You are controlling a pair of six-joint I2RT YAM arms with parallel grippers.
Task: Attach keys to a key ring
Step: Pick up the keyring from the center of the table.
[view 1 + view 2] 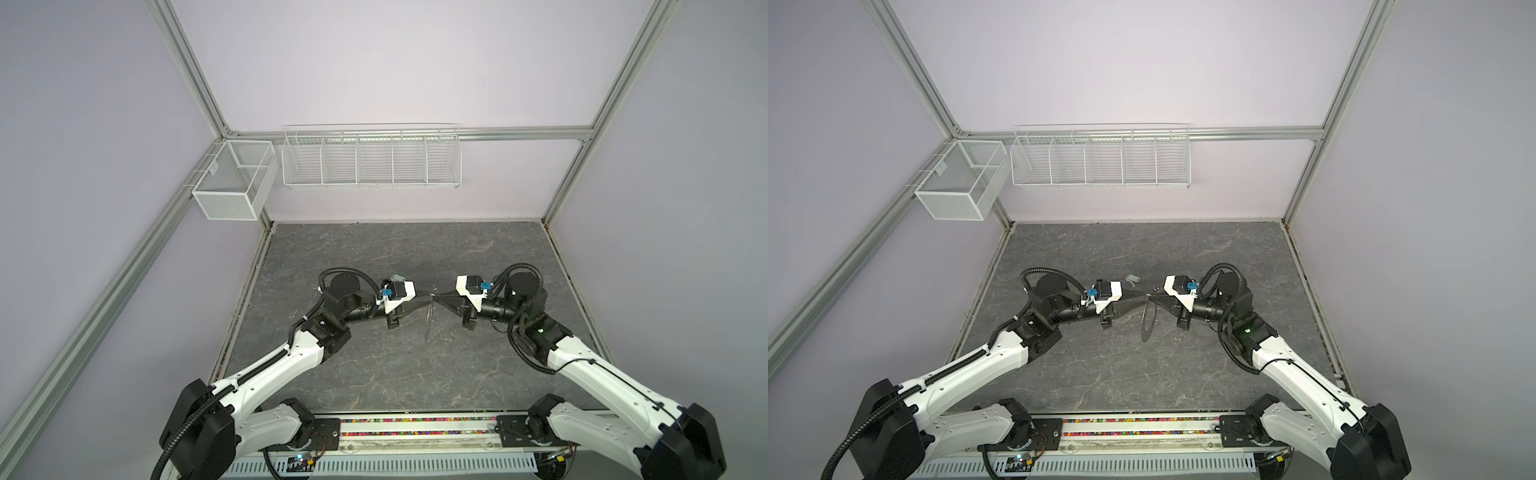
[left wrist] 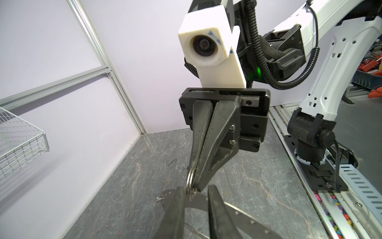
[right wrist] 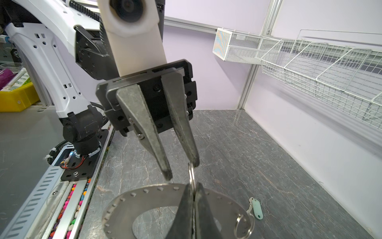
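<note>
**Two grippers meeting tip to tip above the table (image 3: 237,144).**

- **Right gripper** (image 3: 193,187): it is clamping a small wire loop on the rim of the key ring (image 3: 144,198), a flat grey disc, with its jaws pressed fully together on the loop. In both top views the disc is hanging on edge below this gripper's fingertips, clear of the table surface.
- **Clamped loop:** the small wire loop (image 3: 191,173) is standing out from the rim in the right gripper's jaws, and is projecting past the fingertips toward the opposing gripper.
- **Left gripper** (image 3: 182,170): it is facing the right gripper head on. Its jaws are standing partly apart with a clear gap between them, and they are gripping nothing.
  - One finger (image 3: 187,144) is resting its tip against, or just beside, the top of the wire loop. Contact cannot be confirmed.
  - The other finger (image 3: 152,144) is hanging off to the side, just above the disc's rim.
  - In the left wrist view the loop is sitting inside the gap, close to one jaw.
- **Second loop** (image 3: 244,225): it is lying against the disc face, further round the rim from the right gripper's hold.
- **Key** (image 3: 250,203): it carries a pale green tag (image 3: 257,209) and is lying flat on the table. It sits apart from both grippers, on the far side of the left gripper from the arm bases, and nothing is touching it.
</note>
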